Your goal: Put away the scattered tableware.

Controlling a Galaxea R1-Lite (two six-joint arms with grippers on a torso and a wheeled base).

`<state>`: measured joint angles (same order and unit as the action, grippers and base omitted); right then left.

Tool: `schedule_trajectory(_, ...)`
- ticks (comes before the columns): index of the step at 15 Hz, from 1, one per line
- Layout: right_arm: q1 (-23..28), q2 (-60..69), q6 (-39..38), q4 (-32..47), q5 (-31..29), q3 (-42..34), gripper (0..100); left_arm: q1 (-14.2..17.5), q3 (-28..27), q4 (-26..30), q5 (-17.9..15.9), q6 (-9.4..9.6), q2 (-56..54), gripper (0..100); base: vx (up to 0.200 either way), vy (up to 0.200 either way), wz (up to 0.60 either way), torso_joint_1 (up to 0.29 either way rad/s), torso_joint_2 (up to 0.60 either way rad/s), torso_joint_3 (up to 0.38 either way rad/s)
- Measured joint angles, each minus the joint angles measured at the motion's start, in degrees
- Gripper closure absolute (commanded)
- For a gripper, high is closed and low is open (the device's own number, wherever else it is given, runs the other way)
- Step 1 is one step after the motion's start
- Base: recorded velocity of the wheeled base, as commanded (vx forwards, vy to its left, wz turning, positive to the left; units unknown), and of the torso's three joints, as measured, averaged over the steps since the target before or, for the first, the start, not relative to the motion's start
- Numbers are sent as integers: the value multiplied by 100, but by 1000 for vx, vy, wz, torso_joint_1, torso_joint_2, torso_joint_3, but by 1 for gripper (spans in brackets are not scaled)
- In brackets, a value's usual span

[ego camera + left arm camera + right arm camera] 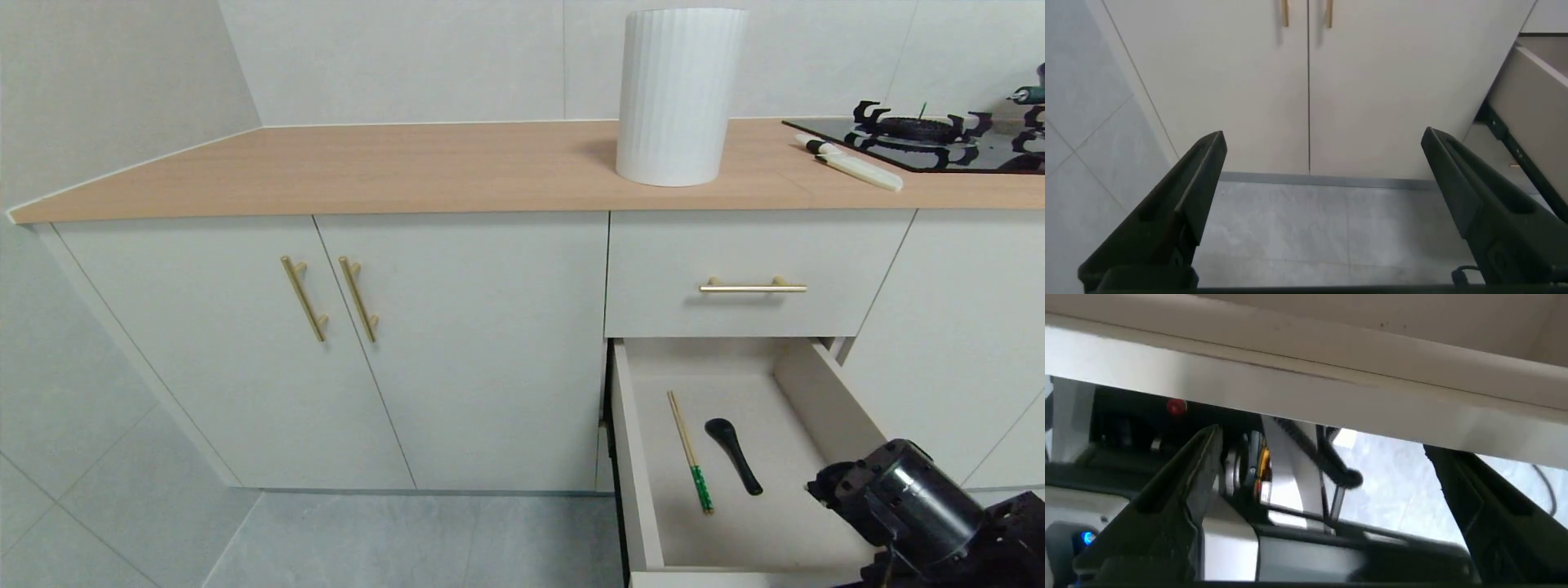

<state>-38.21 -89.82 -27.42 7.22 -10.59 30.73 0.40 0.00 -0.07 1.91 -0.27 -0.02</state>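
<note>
Here, chopsticks [690, 452] lie at nine o'clock of the spoon [733, 454] in the drawer [629, 457]; the left gripper [1323, 139] gapes empty, the right gripper [1323, 443] seemingly too.

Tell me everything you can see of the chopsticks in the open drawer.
The chopsticks are a pair, pale wood-coloured with green ends, lying flat and close together on the floor of the open drawer. Their green ends point toward the drawer front. They lie to the left of the black spoon, apart from it.
</note>
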Motion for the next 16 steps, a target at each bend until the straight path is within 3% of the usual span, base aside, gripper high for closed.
schedule_trajectory(5,596,-602,468,-343,-196,578,0,0,0,0,0,0,0,0,0,0,0,0,0,0)
schedule_trajectory(16,2089,-2419,1150,-358,-235,3021,0,0,0,0,0,0,0,0,0,0,0,0,0,0)
